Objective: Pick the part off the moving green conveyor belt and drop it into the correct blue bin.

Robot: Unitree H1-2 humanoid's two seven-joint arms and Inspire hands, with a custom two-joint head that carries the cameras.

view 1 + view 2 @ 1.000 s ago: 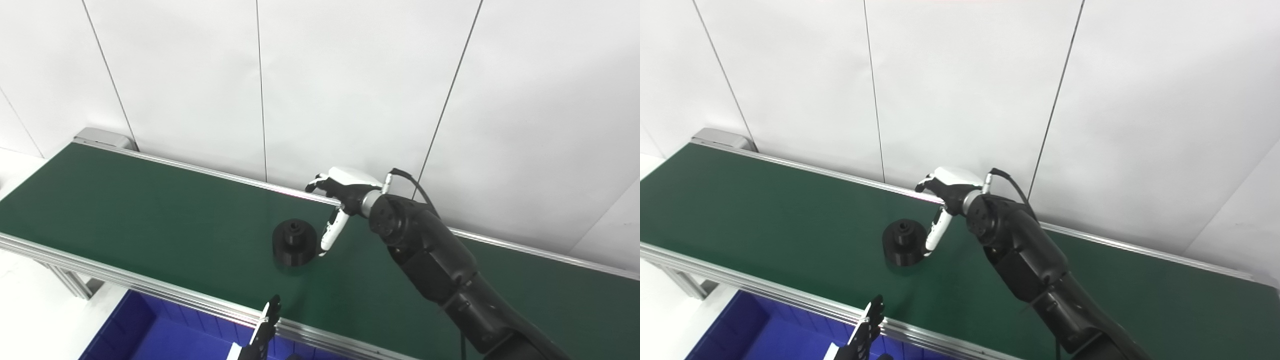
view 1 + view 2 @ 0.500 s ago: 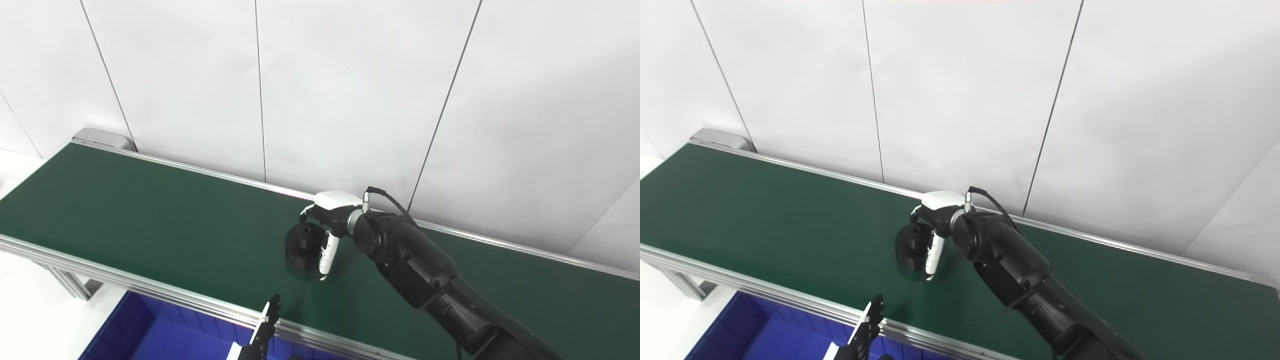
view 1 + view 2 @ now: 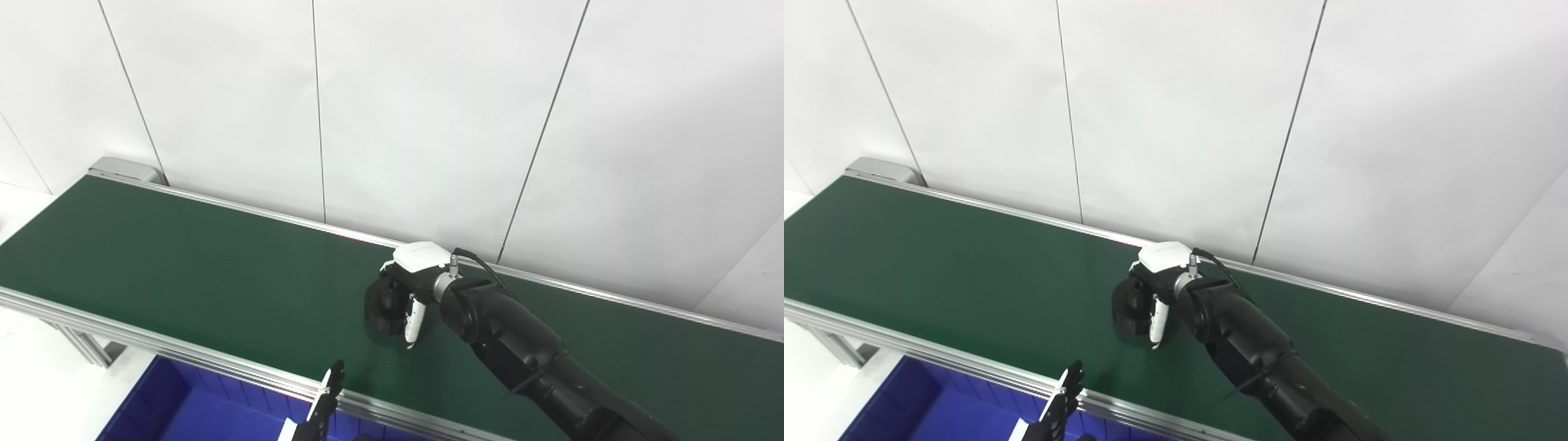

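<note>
Part (image 3: 384,304): black, round, stepped; it sits on the green conveyor belt (image 3: 184,263) near mid-width, because you have not lifted it yet.

Right robot hand (image 3: 409,293): you hold it low over the part from the far side, white back uppermost, fingers (image 3: 414,318) curled down the part's near-right flank and touching it. It wraps the part, which looks like a clamp forming, though you cannot tell whether the far-side fingers have fully closed.

Left robot hand (image 3: 318,413): only dark fingertips show at the bottom edge, over the belt's near rail; open or closed cannot be told. You keep it idle, clear of the reach.

Blue bin (image 3: 184,410): below the near rail, placed so that a lifted part can be dropped straight in.
</note>
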